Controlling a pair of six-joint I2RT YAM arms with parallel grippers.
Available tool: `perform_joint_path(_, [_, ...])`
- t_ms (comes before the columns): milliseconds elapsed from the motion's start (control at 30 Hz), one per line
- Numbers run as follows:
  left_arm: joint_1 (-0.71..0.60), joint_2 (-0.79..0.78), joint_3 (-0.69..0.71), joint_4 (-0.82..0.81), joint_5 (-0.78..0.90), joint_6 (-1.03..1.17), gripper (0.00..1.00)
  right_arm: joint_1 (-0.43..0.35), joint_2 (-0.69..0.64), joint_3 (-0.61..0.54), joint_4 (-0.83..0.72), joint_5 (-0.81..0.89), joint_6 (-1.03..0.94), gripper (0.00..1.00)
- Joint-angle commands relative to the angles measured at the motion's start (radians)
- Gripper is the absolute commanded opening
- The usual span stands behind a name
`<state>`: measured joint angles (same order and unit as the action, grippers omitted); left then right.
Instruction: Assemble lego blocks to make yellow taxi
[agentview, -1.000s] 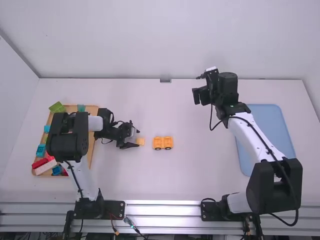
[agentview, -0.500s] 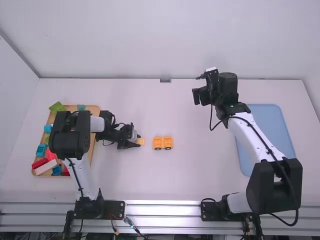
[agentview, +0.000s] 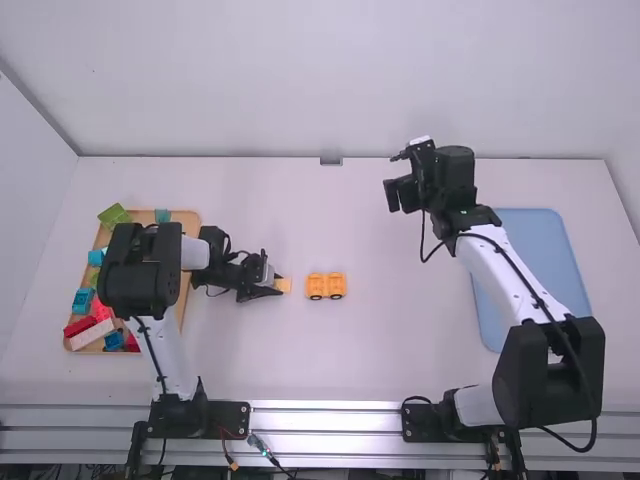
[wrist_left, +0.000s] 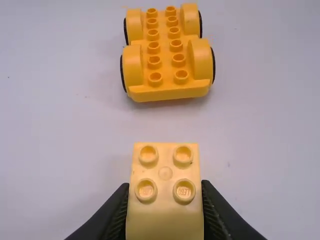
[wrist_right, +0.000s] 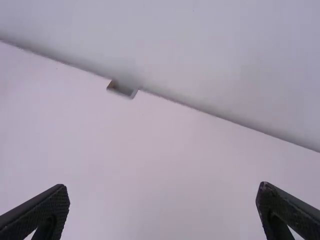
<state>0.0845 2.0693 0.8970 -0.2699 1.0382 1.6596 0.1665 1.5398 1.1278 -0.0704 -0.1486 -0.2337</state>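
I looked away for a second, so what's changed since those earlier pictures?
The left gripper edged right, toward the yellow wheeled base, and closed on the pale yellow block. The wheeled base and the open right gripper stayed put.

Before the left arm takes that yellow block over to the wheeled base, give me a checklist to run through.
1. Left gripper closed on the yellow block: ok.
2. Block's studs facing up: ok.
3. Wheeled base upright, studs uncovered: ok.
4. Block lined up above the base: not ok, it is still short of the base.
5. Block lifted off the table: cannot tell.
6. Right gripper away from the base: ok.
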Motion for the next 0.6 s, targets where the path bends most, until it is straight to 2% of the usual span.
perform_joint_path(0, [-0.008, 0.002, 0.014, -0.051, -0.003, 0.013, 0.25, 0.006, -0.025, 0.038, -0.046, -0.122, -0.167, 0.99])
perform_joint_path(167, [-0.008, -0.035, 0.124, -0.272, -0.004, 0.013, 0.21, -0.011, -0.025, -0.01, -0.119, -0.43, -0.406, 0.99])
perform_joint_path(200, [-0.008, -0.043, 0.157, -0.327, 0.002, 0.014, 0.17, -0.016, -0.025, -0.048, -0.116, -0.518, -0.49, 0.99])
perform_joint_path(333, [-0.022, -0.056, 0.227, -0.422, 0.041, 0.017, 0.11, -0.036, -0.025, -0.174, -0.064, -0.727, -0.659, 0.99])
perform_joint_path(467, [-0.048, -0.059, 0.273, -0.477, 0.099, 0.017, 0.11, -0.05, -0.025, -0.321, 0.072, -0.85, -0.678, 0.99])
perform_joint_path(567, [-0.076, -0.066, 0.283, -0.476, 0.106, 0.015, 0.08, -0.047, 0.002, -0.387, 0.179, -0.899, -0.643, 0.99])
